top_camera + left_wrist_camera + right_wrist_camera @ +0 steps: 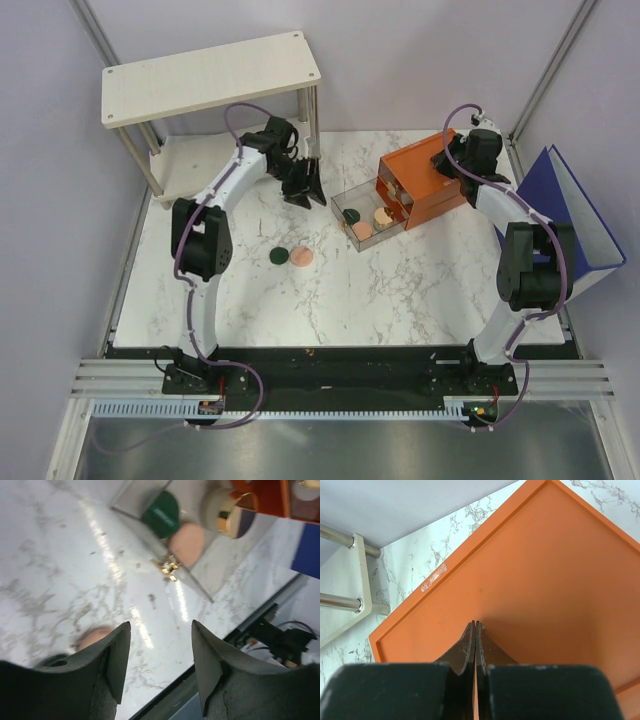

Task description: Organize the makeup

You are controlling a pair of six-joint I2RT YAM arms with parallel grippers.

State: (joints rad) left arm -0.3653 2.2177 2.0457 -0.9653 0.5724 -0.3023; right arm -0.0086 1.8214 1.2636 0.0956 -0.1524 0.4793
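Peach-pink disc (301, 257) and dark green disc (277, 256) lie side by side on the bench (420, 290), near the drawer (338, 200) that already holds other makeup. Both look light, rigid and smooth; being flat, each probably needs pinching across its rim. The left pincer (160, 630) hangs spread and empty; the right pincer (476, 625) is pressed together over the orange box (545, 580).

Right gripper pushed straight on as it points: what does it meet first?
The orange box, its flat top panel, lies directly ahead of the right gripper; the closed tips may already touch it.
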